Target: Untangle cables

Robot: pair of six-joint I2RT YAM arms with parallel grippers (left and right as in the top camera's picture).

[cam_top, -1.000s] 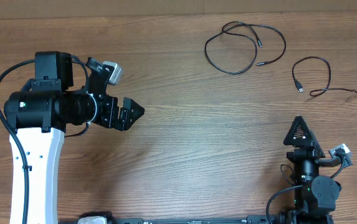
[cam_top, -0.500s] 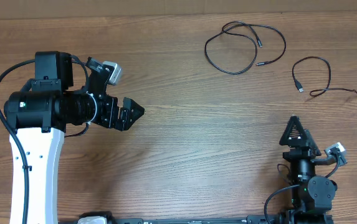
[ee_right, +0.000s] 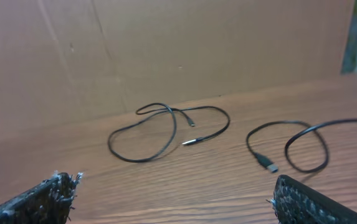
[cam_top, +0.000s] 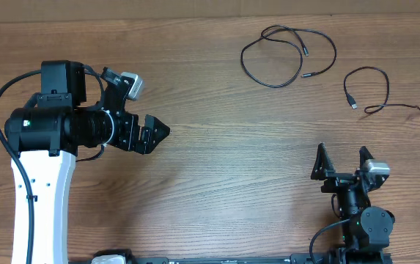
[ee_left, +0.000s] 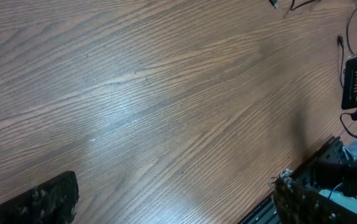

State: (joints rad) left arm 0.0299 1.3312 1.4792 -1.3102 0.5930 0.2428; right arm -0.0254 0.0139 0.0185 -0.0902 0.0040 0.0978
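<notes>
Cables: two, looped cable [cam_top: 286, 55] and bent cable [cam_top: 374, 89], apart on wooden table [cam_top: 231, 176].
Grippers: two, left gripper [cam_top: 158, 130] and right gripper [cam_top: 341, 155], wide open, empty.

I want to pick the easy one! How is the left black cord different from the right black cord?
The left cord curls into one big loop crossing itself; the right cord makes a smaller loop with a tail running right. The left cord's plugs are thin pins; the right cord's is wider and flat. Both are thin, black, and lie apart on the table.
</notes>
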